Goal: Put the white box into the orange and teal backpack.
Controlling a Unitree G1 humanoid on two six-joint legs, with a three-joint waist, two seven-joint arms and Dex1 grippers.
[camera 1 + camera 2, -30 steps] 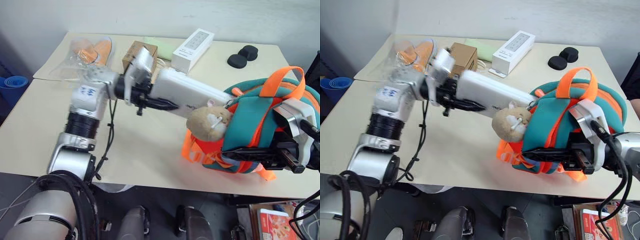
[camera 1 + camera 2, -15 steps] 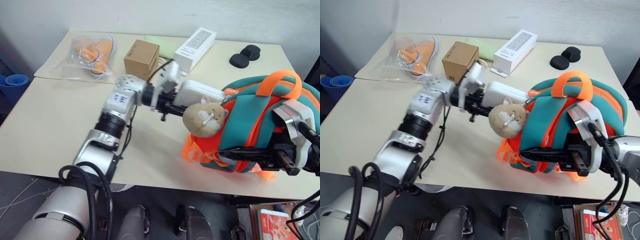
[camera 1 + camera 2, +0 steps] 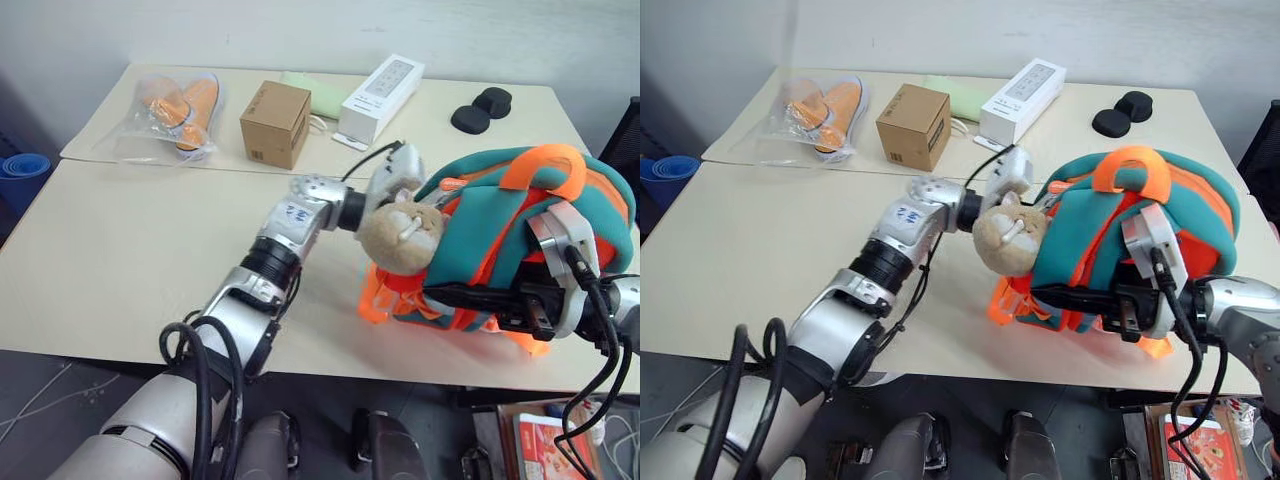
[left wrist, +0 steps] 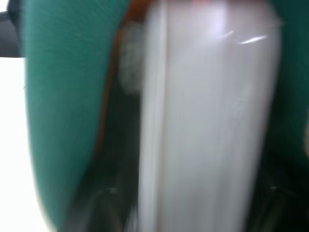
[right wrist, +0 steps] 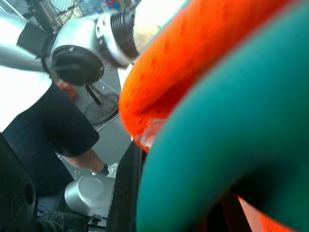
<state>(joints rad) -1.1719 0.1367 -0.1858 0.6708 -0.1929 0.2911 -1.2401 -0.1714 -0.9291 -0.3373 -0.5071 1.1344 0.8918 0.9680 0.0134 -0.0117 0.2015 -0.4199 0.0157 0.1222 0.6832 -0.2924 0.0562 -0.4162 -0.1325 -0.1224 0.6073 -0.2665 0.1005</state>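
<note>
The white box [image 4: 207,121] is deep inside the orange and teal backpack [image 3: 500,230], which the right gripper [image 3: 455,296] pinches tight (the left gripper's grip I cannot tell), so next the left arm should let go and slide out.

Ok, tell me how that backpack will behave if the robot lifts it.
Probably floppy: the backpack bulges and sags in soft folds where the right tool pinches it. Likely light, being padded fabric. The plush charm hangs loose at its front and would probably swing.
</note>
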